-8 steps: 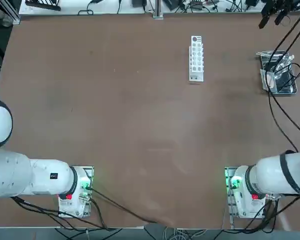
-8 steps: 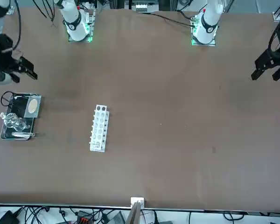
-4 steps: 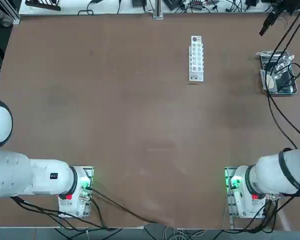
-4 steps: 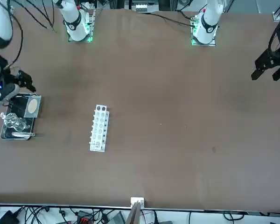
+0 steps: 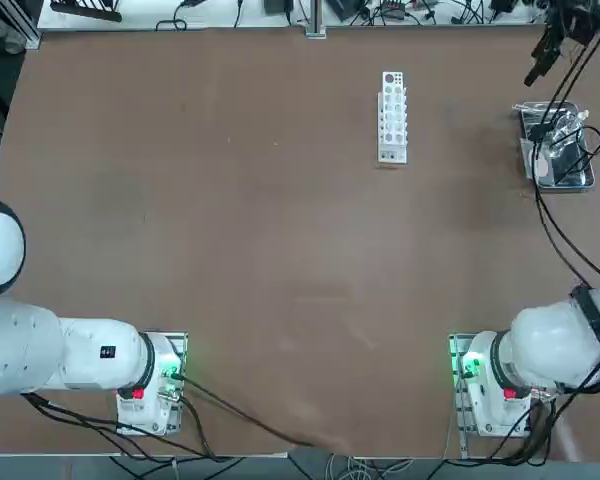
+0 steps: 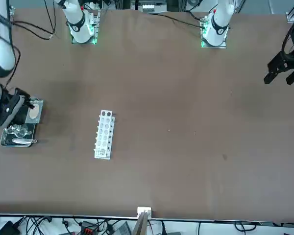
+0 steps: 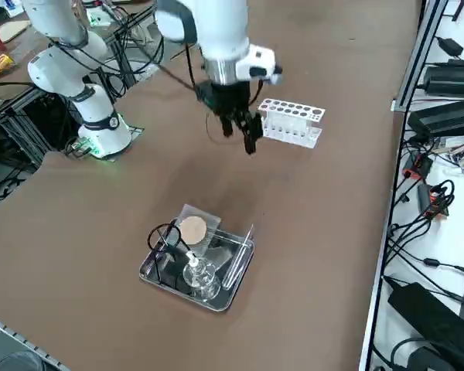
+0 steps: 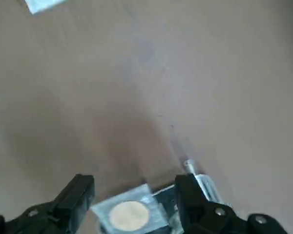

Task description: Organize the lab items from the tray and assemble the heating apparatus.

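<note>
Right claw (image 7: 243,131) hanging over the tray (image 7: 233,287), nothing picked up yet
Claw's wide apart & empty; imo next it drops onto the mesh (image 7: 193,229), w/ burner (image 7: 198,277) right beside.

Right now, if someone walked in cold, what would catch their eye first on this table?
Probably the small metal tray near the table's right edge, crowded with a glass burner, a grey mesh square and a black wire stand. Above it hangs the right gripper, open and empty. Farther along stands a white holed rack, alone on the brown tabletop.
</note>
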### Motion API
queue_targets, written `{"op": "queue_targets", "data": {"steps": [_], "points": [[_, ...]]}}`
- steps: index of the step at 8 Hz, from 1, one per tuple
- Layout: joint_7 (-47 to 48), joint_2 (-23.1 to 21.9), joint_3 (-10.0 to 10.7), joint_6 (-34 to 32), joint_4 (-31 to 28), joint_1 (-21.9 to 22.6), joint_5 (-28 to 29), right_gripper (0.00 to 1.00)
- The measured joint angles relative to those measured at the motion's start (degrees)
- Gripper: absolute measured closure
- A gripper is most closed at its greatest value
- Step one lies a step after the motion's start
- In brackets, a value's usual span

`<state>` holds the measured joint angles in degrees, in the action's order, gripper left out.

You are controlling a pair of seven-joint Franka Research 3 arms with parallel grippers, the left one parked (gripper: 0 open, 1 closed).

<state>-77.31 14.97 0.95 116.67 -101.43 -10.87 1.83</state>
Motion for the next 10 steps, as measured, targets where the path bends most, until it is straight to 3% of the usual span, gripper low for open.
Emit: {"op": "queue_targets", "data": {"steps": [4,10], "points": [[-19.6,9.2,0.0,8.3,0.6,-4.6,9.0,0.07],[-28.9,21.2,0.0,12.3,10.2,-7.0,9.7,0.19]]}}
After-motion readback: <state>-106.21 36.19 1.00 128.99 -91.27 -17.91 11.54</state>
